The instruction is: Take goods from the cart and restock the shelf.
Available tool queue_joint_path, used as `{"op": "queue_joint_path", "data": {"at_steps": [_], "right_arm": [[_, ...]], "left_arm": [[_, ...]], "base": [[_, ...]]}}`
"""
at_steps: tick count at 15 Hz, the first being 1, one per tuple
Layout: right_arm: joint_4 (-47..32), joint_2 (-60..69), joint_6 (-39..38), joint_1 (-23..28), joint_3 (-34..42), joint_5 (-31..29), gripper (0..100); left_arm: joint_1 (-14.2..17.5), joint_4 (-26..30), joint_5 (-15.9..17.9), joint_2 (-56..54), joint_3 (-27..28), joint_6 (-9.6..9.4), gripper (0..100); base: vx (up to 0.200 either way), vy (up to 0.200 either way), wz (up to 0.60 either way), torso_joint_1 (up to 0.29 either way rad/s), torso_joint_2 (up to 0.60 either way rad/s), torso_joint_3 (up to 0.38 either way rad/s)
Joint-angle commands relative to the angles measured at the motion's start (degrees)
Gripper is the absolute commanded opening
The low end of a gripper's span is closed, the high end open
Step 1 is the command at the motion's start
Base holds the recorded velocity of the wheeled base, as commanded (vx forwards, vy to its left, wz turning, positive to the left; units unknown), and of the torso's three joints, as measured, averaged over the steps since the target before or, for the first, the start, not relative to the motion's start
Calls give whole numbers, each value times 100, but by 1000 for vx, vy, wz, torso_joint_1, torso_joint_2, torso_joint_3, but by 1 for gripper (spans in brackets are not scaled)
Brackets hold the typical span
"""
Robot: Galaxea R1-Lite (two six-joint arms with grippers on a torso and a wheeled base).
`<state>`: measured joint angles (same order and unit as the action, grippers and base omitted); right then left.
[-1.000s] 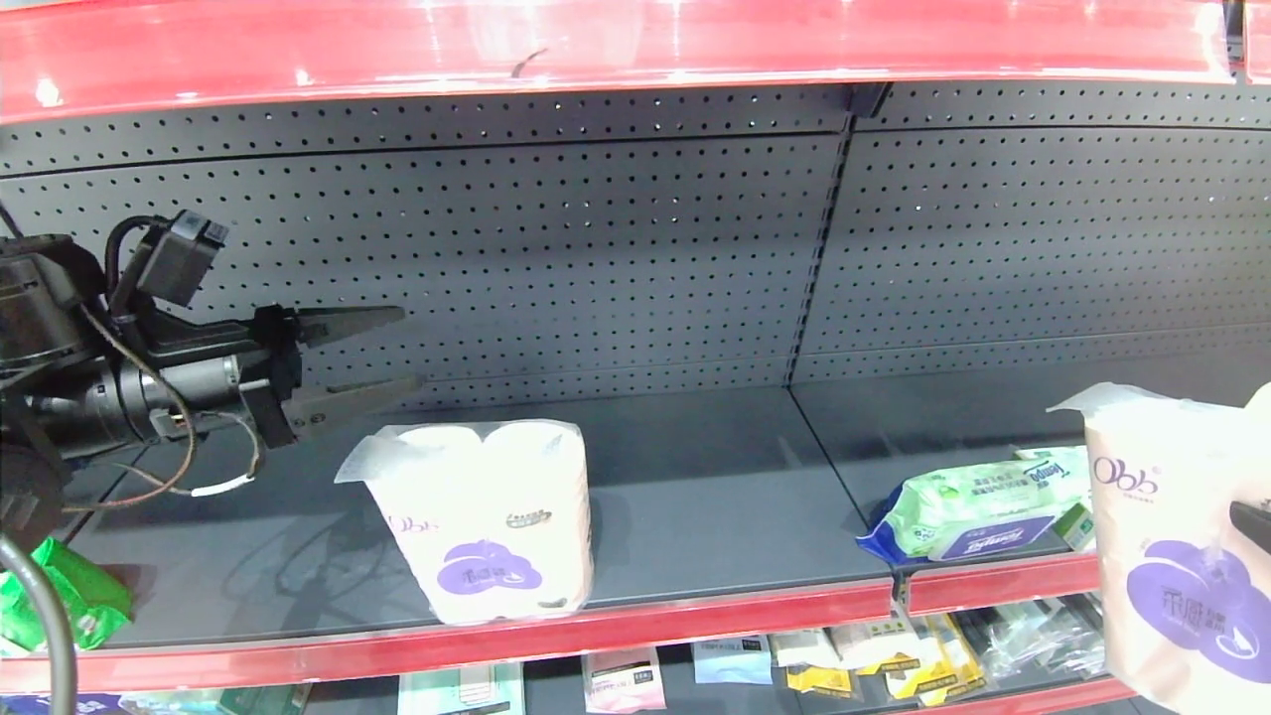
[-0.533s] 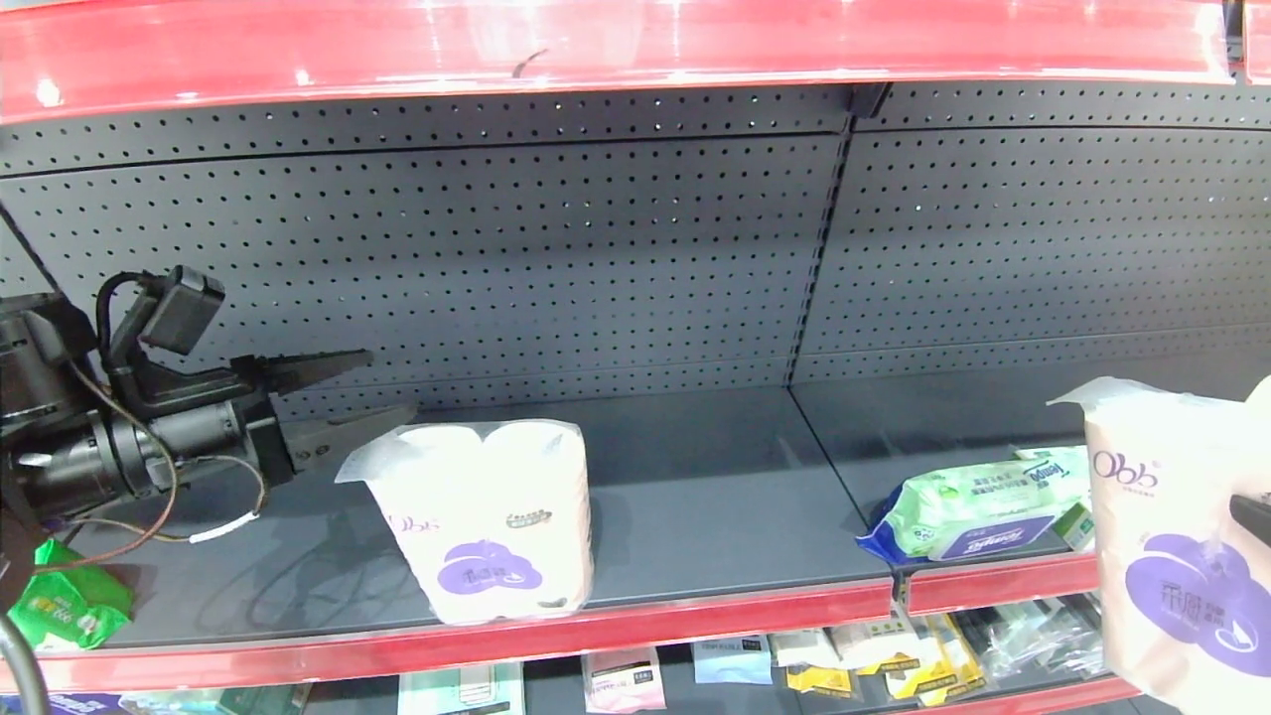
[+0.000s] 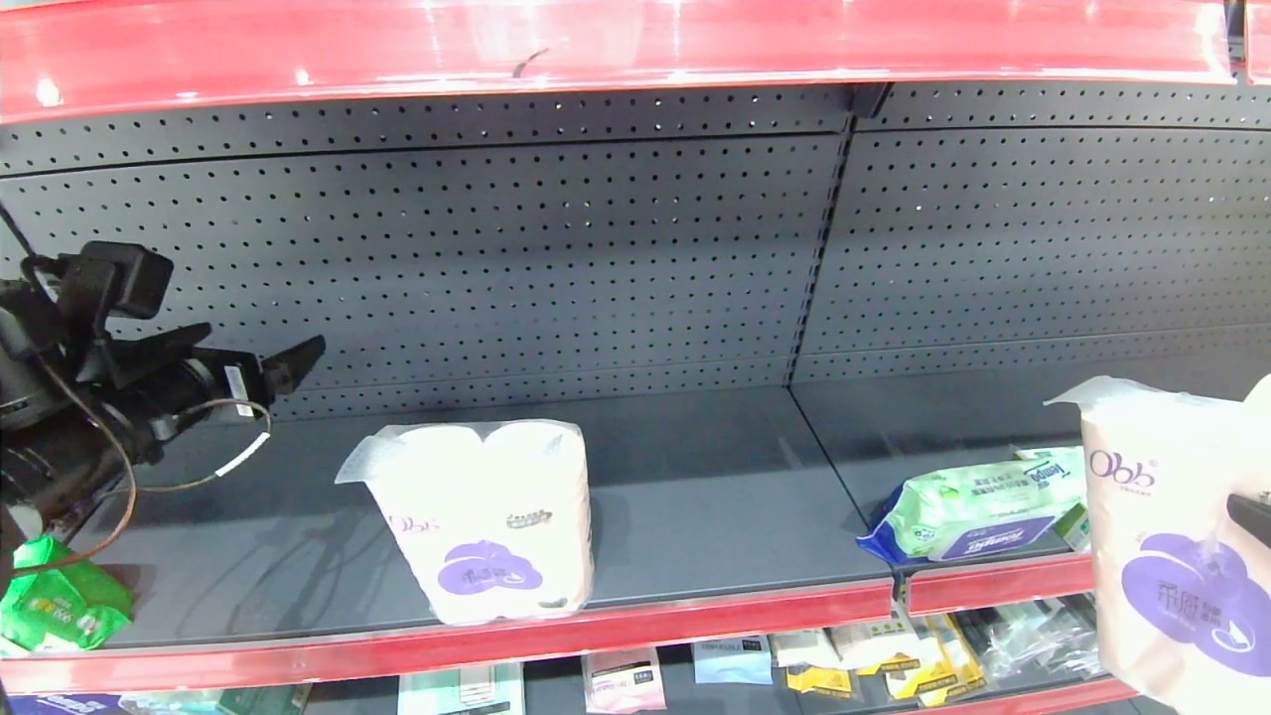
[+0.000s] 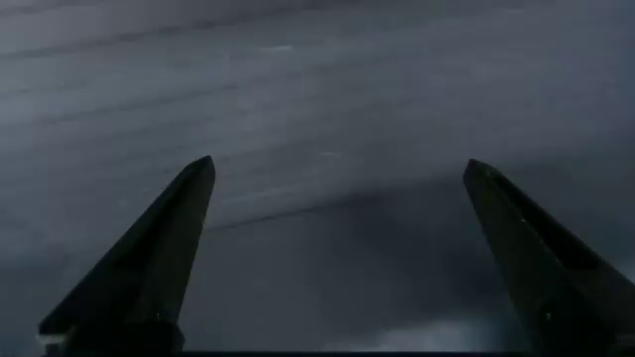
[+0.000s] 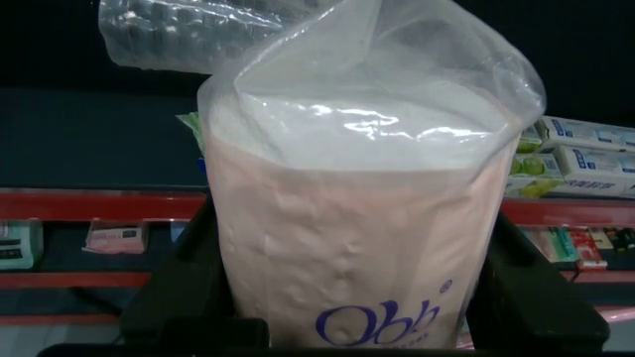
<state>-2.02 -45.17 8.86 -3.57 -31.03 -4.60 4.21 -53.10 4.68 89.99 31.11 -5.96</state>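
Restocking looks about half done: one roll pack [image 3: 487,516] stands upright on the shelf [image 3: 695,516], close behind its red front edge and left of the shelf's middle. The left hand [image 4: 339,166] hovers over the shelf's left end, near the back panel, spread wide and empty. The right hand [image 5: 355,218] grips a second roll pack [image 3: 1172,556] from both sides and holds it upright out in front of the shelf's right end, off the front edge. A wipes packet [image 3: 978,506] lies flat at the front edge there, just beside the held pack, and a green packet [image 3: 60,606] sits at the left front corner. The next move probably calls for lifting the held pack over the front edge, clear of the wipes, and setting it upright on the bare stretch between the wipes and the standing pack
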Motion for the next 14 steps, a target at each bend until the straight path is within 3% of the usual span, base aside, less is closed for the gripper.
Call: {"op": "queue_joint_path", "data": {"at_steps": [1,3,5,6,9,12,14], "right_arm": [[0,8,1,-12,-18,38,0],[-9,-1,19,-12,-114,73,0],[-9,-71,37,-30,-132,117,0],[-9,-98,45,-38,-149,328,0],[-17,-89,256,-38,-141,873,0],[-17,-212,546,-30,-132,934,0],[-9,-247,538,-30,-193,1022,0]], "left_arm": [[-16,169,-187,-922,-624,7,100],[-34,1127,94,-2021,-1098,-45,100],[-34,2322,499,-3031,-1195,-239,100],[-34,3588,1052,-4024,-1125,-327,100],[-69,5855,1764,-5677,-826,-590,100],[-254,7253,1756,-6872,-782,-784,100],[-227,7551,1369,-7303,-843,-828,100]], "base": [[0,0,0,0,0,0],[0,0,0,0,0,0],[0,0,0,0,0,0],[0,0,0,0,0,0],[0,0,0,0,0,0],[0,0,0,0,0,0],[0,0,0,0,0,0]]}}
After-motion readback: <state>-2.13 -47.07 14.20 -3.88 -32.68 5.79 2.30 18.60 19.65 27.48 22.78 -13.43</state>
